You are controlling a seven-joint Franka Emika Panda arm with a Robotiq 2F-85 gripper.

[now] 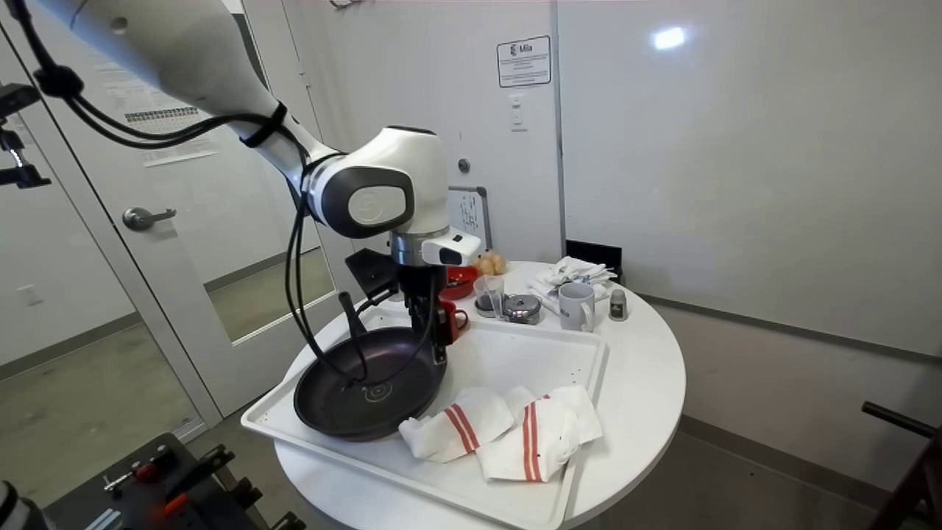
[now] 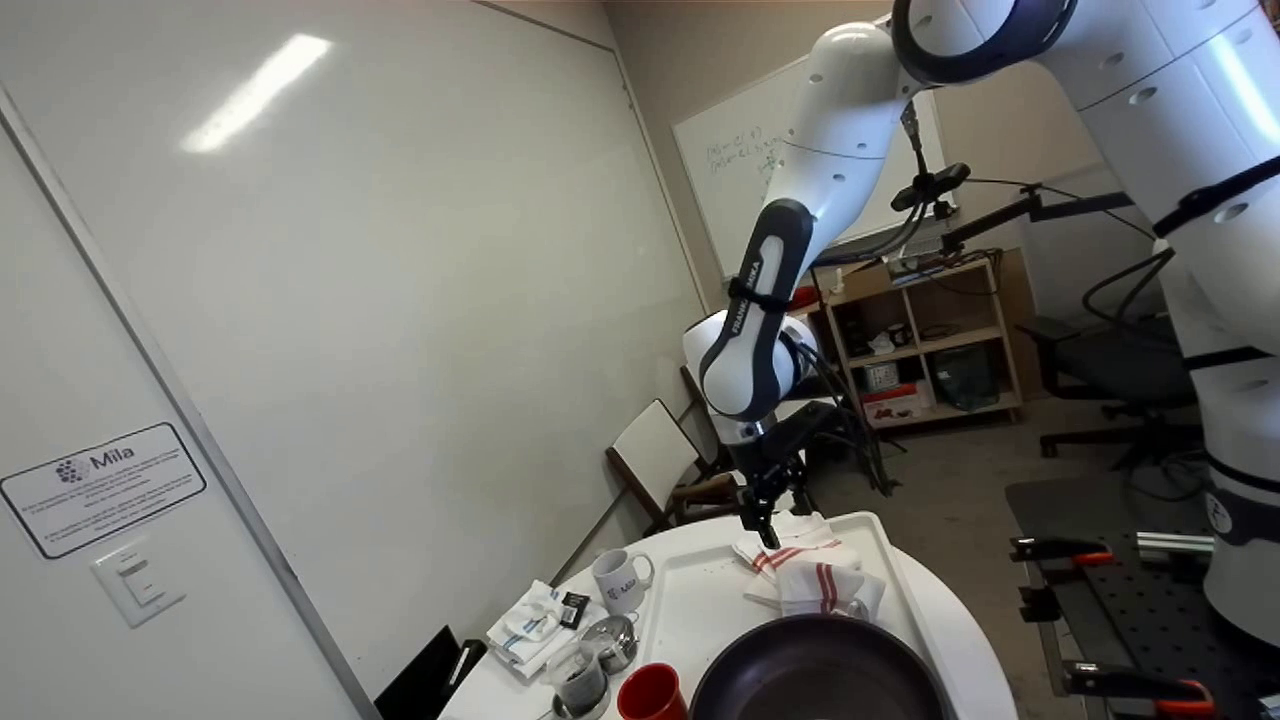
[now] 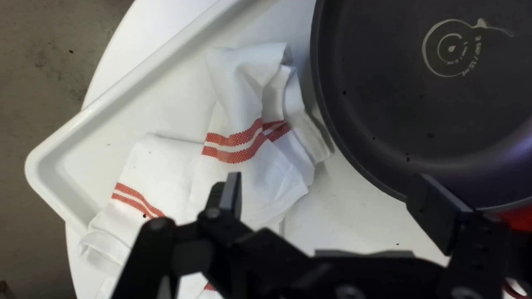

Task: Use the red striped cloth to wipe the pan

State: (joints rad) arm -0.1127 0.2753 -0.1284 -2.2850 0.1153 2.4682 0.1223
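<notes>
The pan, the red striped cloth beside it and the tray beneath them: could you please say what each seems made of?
Pan: probably metal with a dark coating, perhaps nonstick, given its soft sheen.
Red striped cloth: woven fabric, perhaps cotton; matt, softly creased, weave showing in the stripes.
Tray: likely plastic, smooth and white, with rounded, moulded-looking corners.

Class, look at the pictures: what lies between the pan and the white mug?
From the pan towards the white mug come a stretch of the white tray, then its raised rim; both exterior views show this.
</notes>
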